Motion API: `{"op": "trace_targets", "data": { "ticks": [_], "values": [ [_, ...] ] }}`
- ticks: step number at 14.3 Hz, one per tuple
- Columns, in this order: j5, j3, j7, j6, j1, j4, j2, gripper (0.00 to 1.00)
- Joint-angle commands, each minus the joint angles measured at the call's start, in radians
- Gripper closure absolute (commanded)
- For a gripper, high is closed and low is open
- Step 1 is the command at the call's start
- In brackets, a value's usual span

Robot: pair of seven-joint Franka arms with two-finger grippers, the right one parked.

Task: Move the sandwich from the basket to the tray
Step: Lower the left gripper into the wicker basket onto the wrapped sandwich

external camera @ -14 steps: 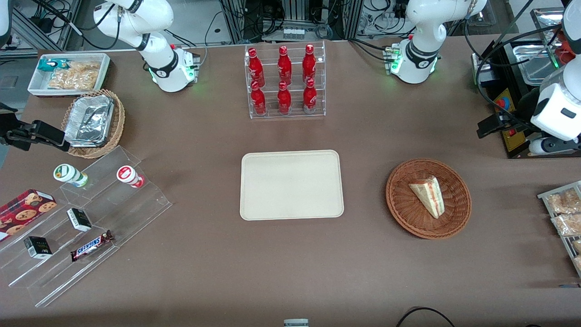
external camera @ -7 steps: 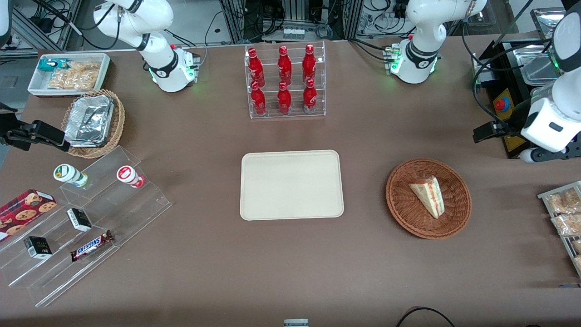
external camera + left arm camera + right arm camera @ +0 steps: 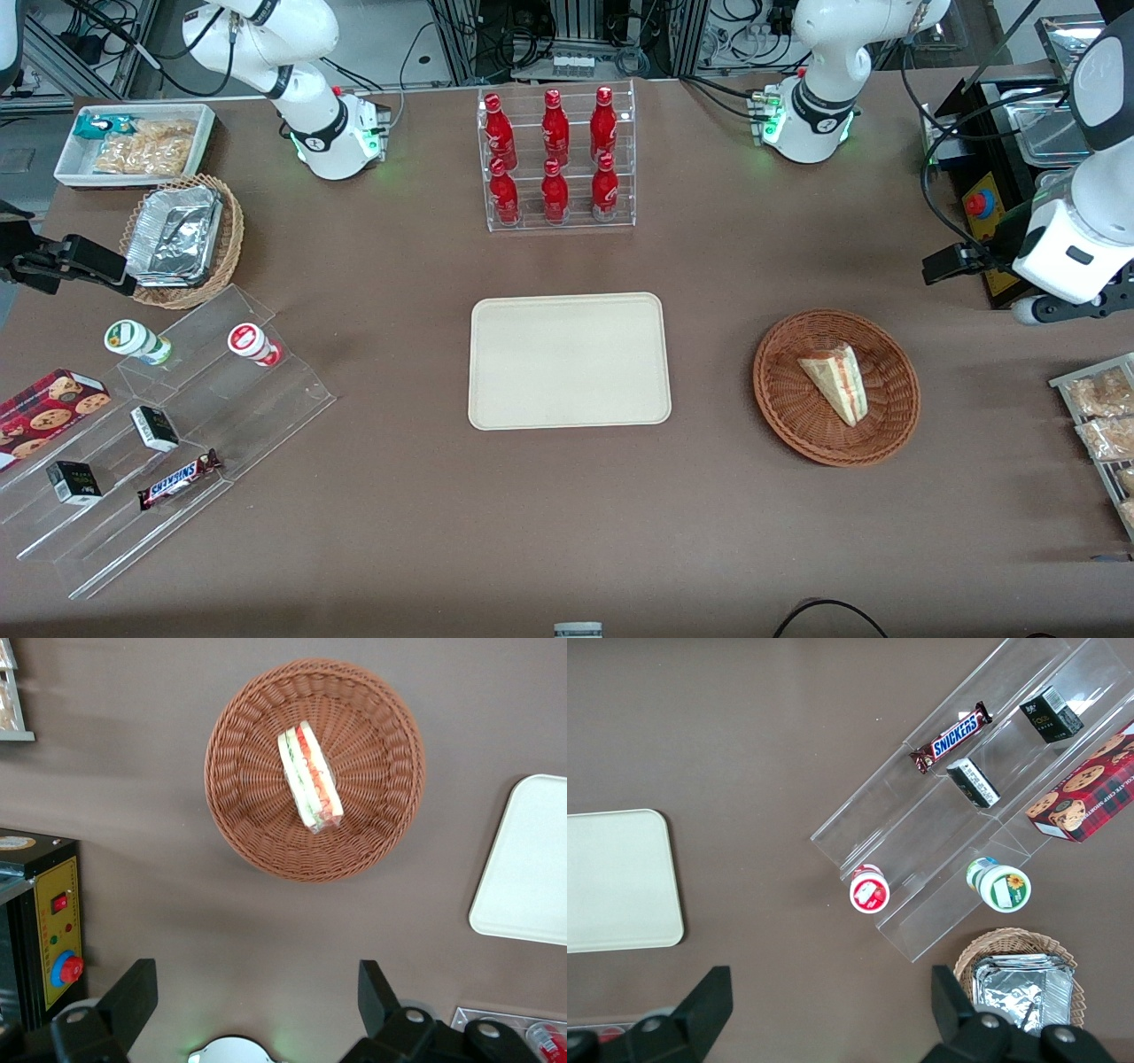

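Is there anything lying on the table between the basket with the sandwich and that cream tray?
Nothing: the front view shows only bare brown tabletop between basket and tray. The open gripper hangs high, away from both.

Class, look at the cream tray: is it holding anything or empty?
Empty. The tray shows only bare surface; the sandwich lies in the basket. The gripper, open, hangs above the table, nearer the working arm's base.

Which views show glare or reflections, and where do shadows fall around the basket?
Front view: even overhead light; pale reflections streak the clear acrylic shelves, and the basket casts only a faint shadow. Left wrist view: the sandwich is sharp, and soft shadow bands cross the table near the basket; the open tool hangs above the table short of it.
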Motion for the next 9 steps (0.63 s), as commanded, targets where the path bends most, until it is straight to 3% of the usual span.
{"op": "trace_targets", "data": {
  "ticks": [1, 5, 9],
  "values": [
    [0.021, 0.01, -0.041, 0.087, -0.011, -0.094, 0.022, 0.0],
    [0.022, 0.017, -0.152, 0.304, -0.012, -0.29, 0.039, 0.0],
    [0.022, 0.017, -0.496, 0.518, -0.057, -0.404, 0.103, 0.0]
  ]
}}
